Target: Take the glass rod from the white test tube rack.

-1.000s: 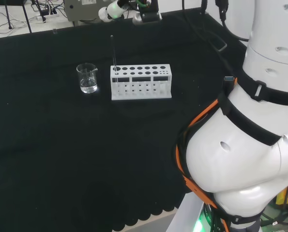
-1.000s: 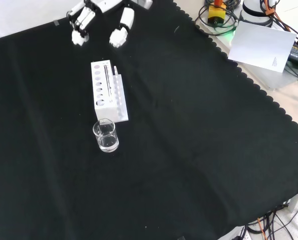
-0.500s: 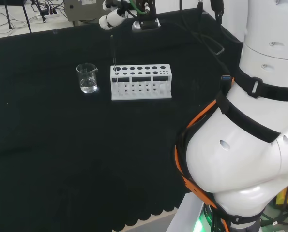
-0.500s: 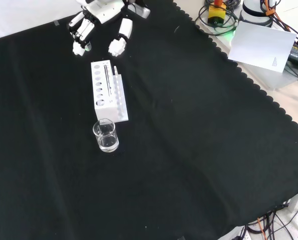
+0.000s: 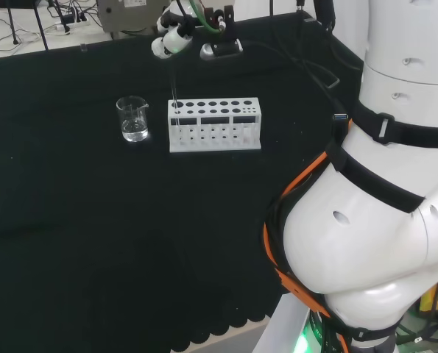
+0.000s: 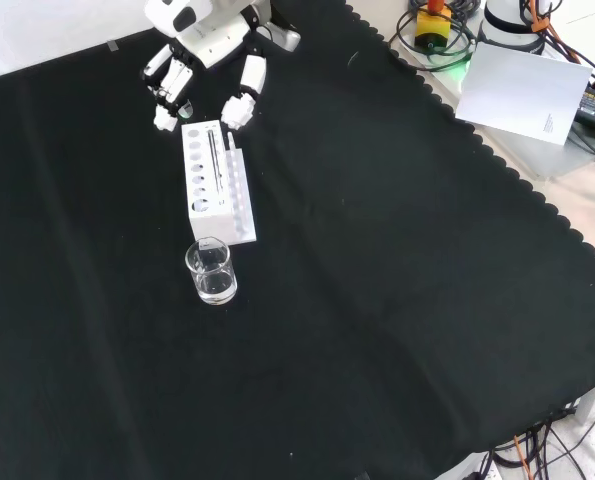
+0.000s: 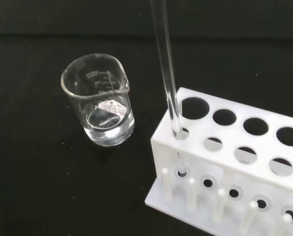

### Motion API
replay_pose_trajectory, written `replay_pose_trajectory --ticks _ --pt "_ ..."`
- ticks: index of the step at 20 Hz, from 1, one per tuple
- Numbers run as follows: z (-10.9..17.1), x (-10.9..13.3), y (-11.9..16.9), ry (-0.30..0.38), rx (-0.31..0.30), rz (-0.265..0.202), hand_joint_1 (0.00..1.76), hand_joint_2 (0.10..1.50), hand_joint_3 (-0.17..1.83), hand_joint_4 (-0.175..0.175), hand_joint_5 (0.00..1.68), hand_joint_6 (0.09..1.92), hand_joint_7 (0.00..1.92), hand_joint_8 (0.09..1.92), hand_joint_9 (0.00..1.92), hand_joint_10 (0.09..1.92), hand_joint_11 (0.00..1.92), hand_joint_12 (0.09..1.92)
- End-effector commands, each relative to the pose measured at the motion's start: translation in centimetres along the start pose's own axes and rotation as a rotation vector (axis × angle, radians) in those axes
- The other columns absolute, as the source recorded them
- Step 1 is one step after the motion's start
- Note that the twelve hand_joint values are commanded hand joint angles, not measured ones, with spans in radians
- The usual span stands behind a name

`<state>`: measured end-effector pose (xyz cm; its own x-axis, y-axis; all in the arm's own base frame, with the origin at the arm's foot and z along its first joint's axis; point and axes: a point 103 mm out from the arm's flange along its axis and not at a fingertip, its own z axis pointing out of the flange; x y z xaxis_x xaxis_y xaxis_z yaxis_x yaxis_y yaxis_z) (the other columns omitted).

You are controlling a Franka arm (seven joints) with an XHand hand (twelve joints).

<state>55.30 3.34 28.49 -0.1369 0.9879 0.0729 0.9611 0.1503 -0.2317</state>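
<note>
The white test tube rack (image 5: 215, 138) stands mid-cloth with the clear glass rod (image 5: 173, 84) upright in its left end hole in the head view. In the front view the rod (image 6: 213, 155) only seems to lie along the rack (image 6: 239, 205). My hand (image 6: 209, 40) hovers at the rack's far end in the front view, open, its fingers (image 6: 167, 85) and thumb spread to either side and holding nothing. The head view puts the hand (image 5: 171, 38) just above the rod's top. The wrist view shows the rod (image 7: 166, 69) standing in the rack's (image 7: 220, 167) corner hole.
A small glass beaker (image 5: 133, 119) holding a little clear liquid stands left of the rack in the head view, and nearer than the rack (image 6: 211, 271) in the front view. The wrist view shows the beaker (image 7: 99, 105) close beside the rod. The arm's white links (image 5: 380, 191) take up the head view's right.
The hand has come down from the front view's top edge toward the rack's far end, and its fingertips now straddle that end. Rod, rack and beaker have not moved.
</note>
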Motion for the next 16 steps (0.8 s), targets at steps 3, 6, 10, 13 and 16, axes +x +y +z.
replay_pose_trajectory --ticks 3,6,10,13,16 --pt "1.7 -0.3 -0.1 -0.003 0.030 0.004 0.53 1.00 0.39 -0.164 0.41 0.09 0.69 0.87 0.85 0.83 0.19 1.44" --pt "2.2 0.1 -0.2 -0.004 0.037 -0.004 0.54 1.00 0.39 -0.170 0.43 0.09 0.77 0.88 0.91 0.84 0.21 1.44" --pt "2.7 0.3 -0.1 -0.007 0.039 -0.021 0.55 1.00 0.40 -0.175 0.46 0.09 0.85 0.88 0.97 0.85 0.23 1.43" --pt "2.8 0.4 0.1 -0.008 0.038 -0.031 0.57 1.00 0.40 -0.175 0.48 0.11 0.93 0.89 1.03 0.87 0.25 1.42" --pt "2.7 0.8 0.5 -0.012 0.046 -0.037 0.61 0.99 0.40 -0.175 0.52 0.18 0.99 0.89 1.07 0.89 0.28 1.41"
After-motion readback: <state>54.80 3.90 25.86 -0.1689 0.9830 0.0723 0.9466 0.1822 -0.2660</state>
